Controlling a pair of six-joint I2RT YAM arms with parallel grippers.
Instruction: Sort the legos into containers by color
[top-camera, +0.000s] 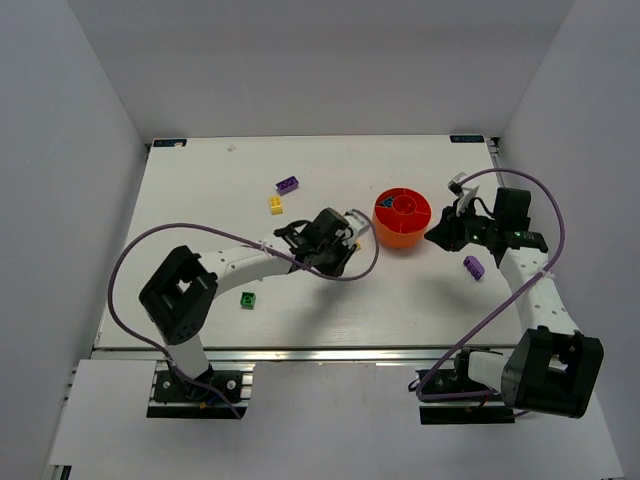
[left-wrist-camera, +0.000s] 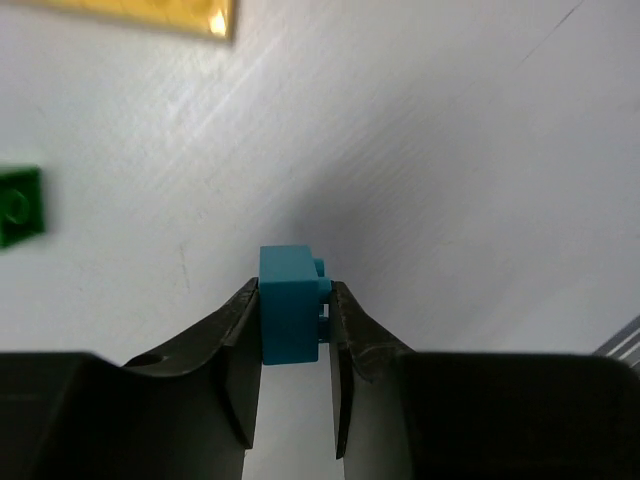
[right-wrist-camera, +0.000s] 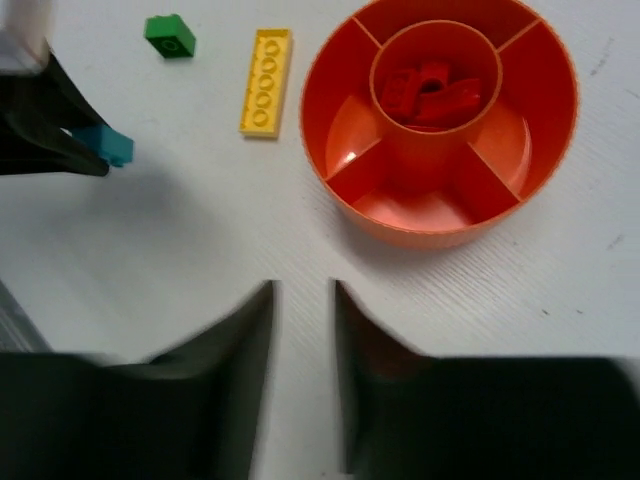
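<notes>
My left gripper (left-wrist-camera: 292, 292) is shut on a teal-blue brick (left-wrist-camera: 290, 305) and holds it over the white table. In the top view this gripper (top-camera: 352, 238) is just left of the round orange-red bowl (top-camera: 402, 232). The right wrist view shows the same teal brick (right-wrist-camera: 112, 147) left of the bowl (right-wrist-camera: 440, 215), whose centre cup holds red bricks (right-wrist-camera: 430, 90). My right gripper (right-wrist-camera: 302, 290) is open and empty, close to the bowl's right side in the top view (top-camera: 437, 238). A long yellow brick (right-wrist-camera: 266, 82) and a green brick (right-wrist-camera: 169, 35) lie beside the bowl.
Loose on the table are a purple brick (top-camera: 288, 184), a yellow brick (top-camera: 275, 205), a green brick (top-camera: 247, 300) and a purple brick (top-camera: 473, 267) beside the right arm. Purple cables loop over both arms. White walls enclose the table.
</notes>
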